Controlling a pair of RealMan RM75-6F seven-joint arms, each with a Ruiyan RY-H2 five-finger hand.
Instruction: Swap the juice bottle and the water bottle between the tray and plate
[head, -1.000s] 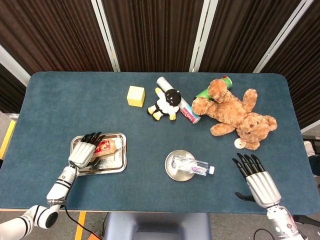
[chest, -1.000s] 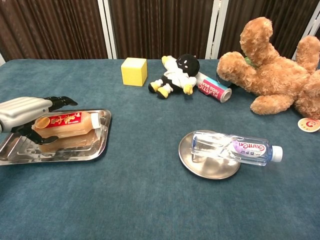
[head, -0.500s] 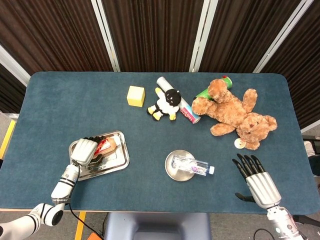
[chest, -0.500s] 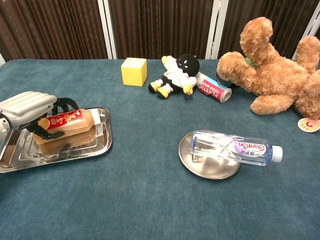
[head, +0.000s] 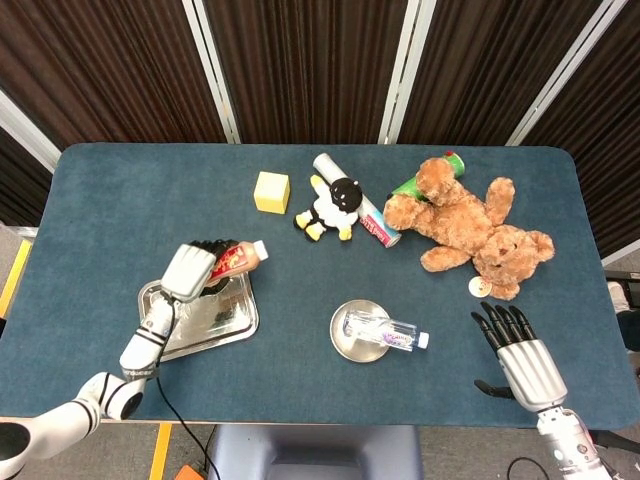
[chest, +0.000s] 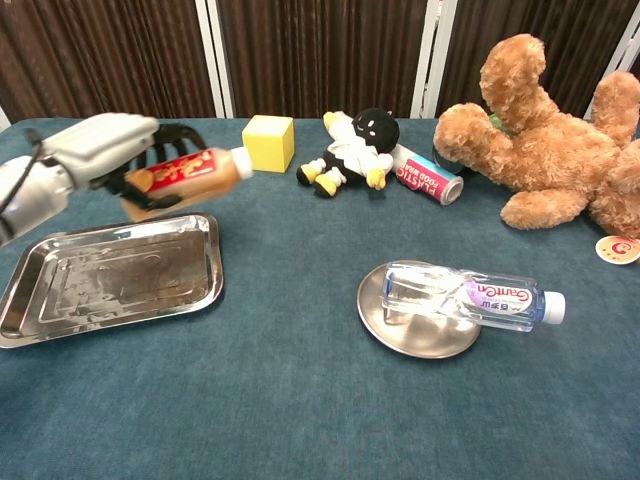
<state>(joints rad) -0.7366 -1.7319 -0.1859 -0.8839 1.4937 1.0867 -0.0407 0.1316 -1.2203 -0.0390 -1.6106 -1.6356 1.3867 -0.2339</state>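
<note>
The silver left hand (chest: 100, 145) gripped the orange juice bottle with the red label (chest: 185, 168), its dark fingers wrapped around the body, and held it lying sideways in the air above the far edge of the rectangular shiny metal tray (chest: 60, 315), white cap pointing right. The label's writing was too small to read. The right hand (head: 522, 358) hovered at the near right of the dark blue felt-covered table (head: 120, 200), fingers straight and slightly spread, holding nothing.

Right of the tray, the clear plastic water bottle (chest: 470, 295) lay on its side across the round metal plate (chest: 400, 335), its cap end overhanging the right rim; its purple-and-white label read "Ganten" upside down. Farther back stood a yellow cube (chest: 268, 143), a black-and-white plush toy (chest: 352, 148), a white tube with red lettering (chest: 428, 175) and a fuzzy brown teddy bear (chest: 540, 150).
</note>
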